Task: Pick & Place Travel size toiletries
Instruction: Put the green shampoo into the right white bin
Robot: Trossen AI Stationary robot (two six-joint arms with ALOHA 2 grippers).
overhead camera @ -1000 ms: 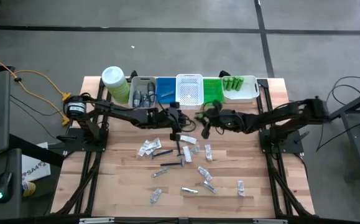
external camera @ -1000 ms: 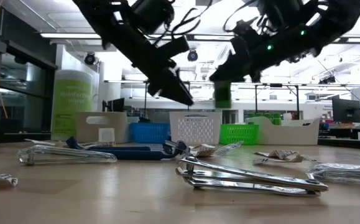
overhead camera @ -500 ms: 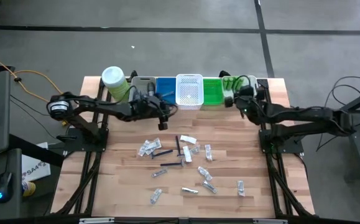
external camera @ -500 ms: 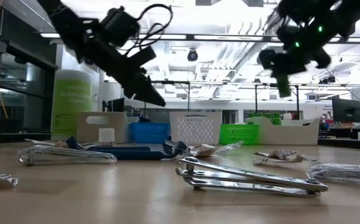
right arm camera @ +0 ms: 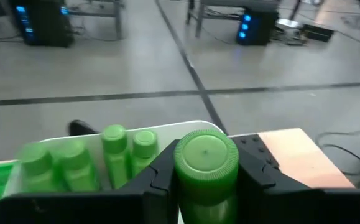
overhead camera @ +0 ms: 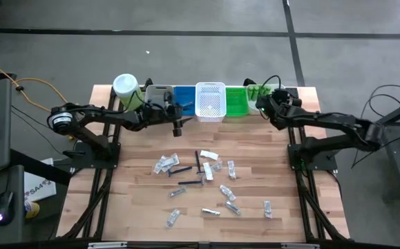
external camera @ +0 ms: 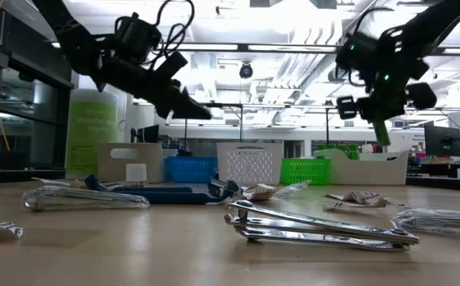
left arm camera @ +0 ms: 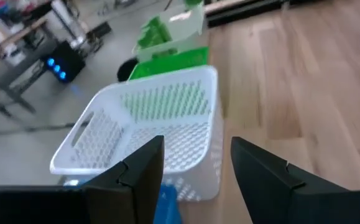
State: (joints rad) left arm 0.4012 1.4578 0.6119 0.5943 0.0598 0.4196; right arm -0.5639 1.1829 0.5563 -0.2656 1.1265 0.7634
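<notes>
Green bottle (right arm camera: 206,163) held cap-up between the right gripper's (right arm camera: 206,186) two fingers (right arm camera: 161,180), poised over the white bin (right arm camera: 167,134) of matching bottles.

The fingers close partway on the bottle's body, one pressing each side, its round cap standing clear above them. Just beyond the fingertips lie other green bottles (right arm camera: 114,155) packed in that bin, which ends the row at the table's back edge. A release too far forward could likely send the bottle past the bin wall onto the floor behind; one too early could bounce it off the packed bottles. The left gripper (left arm camera: 195,174) hangs with its fingers apart and empty beside the white mesh basket (left arm camera: 148,118). Sachets and razors (overhead camera: 200,181) lie scattered nearer the table's front edge than both grippers, mid-table.
</notes>
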